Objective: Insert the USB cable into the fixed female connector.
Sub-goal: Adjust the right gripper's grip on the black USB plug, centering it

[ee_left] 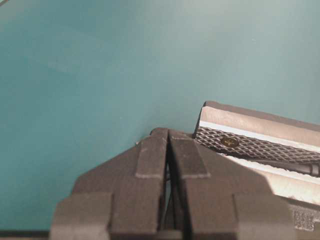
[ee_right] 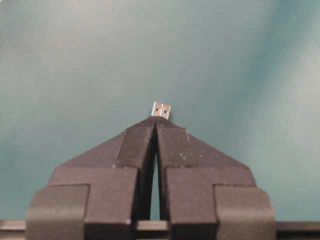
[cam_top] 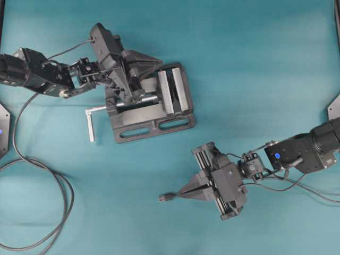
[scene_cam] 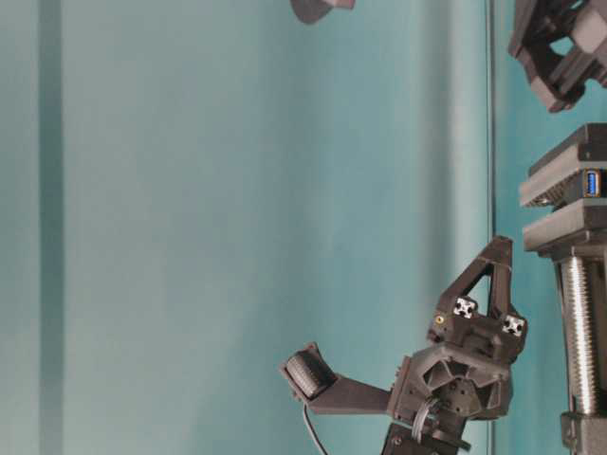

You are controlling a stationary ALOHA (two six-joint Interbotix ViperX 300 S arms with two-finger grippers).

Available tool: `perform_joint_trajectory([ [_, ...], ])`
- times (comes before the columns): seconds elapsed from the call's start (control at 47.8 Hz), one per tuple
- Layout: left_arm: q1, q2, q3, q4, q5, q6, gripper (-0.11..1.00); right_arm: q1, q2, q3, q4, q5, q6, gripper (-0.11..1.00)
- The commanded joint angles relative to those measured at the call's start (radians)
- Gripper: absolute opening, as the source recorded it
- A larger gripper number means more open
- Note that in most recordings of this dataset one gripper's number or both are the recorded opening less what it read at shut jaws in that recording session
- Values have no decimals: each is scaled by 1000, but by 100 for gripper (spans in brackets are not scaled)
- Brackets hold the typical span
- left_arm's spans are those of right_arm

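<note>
The USB cable's black plug (cam_top: 166, 197) sticks out left of my right gripper (cam_top: 178, 196), which is shut on it low on the table, below and right of the vise. In the right wrist view its metal tip (ee_right: 161, 109) shows just past the closed fingertips; the cable's length is hidden. The fixed female connector (scene_cam: 593, 182), a tiny block with a blue socket, sits clamped between the vise jaws. My left gripper (cam_top: 132, 87) hangs shut over the vise's screw side. A thin dark cable (ee_left: 300, 167) runs along the vise jaw.
The grey metal vise (cam_top: 154, 125) stands left of centre with its L-shaped handle (cam_top: 90, 125) pointing toward the front. A thick black cable (cam_top: 64, 196) loops over the teal mat at the lower left. The knurled vise jaw (ee_left: 240, 142) lies right beside the left fingertips (ee_left: 155, 145).
</note>
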Motion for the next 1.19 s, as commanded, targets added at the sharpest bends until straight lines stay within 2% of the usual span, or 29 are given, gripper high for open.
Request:
perform_joint_trajectory([
  [0.0, -15, -41, -15, 25, -6, -5, 1, 9, -8, -12, 0, -3, 8, 0],
  [0.084, -21, -51, -12, 26, -6, -5, 6, 11, -8, -12, 0, 18, 12, 1],
  [0.146, -26, -54, -9, 26, -6, -6, 2, 12, -9, -14, 0, 35, 25, 1],
  [0.251, -28, -54, -8, 26, -2, -15, 1, 12, -8, -15, 0, 37, 63, 1],
  [0.418, -32, -55, -11, 26, 5, -17, 1, 11, -8, -12, 0, -5, 118, 1],
  [0.585, -38, -54, -15, 26, 5, -17, 1, 8, -2, -6, 2, -54, 121, 1],
  [0.836, -38, -83, 21, 26, 5, -5, 1, 6, 60, -34, 95, -52, 127, 1],
  [0.982, -38, -130, 67, 26, -3, -3, 1, 3, 67, -52, 103, -52, 127, 1],
  [1.087, -38, -147, 83, 26, -3, -3, 1, -8, 69, -54, 109, -52, 129, 11],
  [1.171, -38, -150, 89, 26, -2, -5, 2, -12, 71, -55, 132, -52, 135, 30],
])
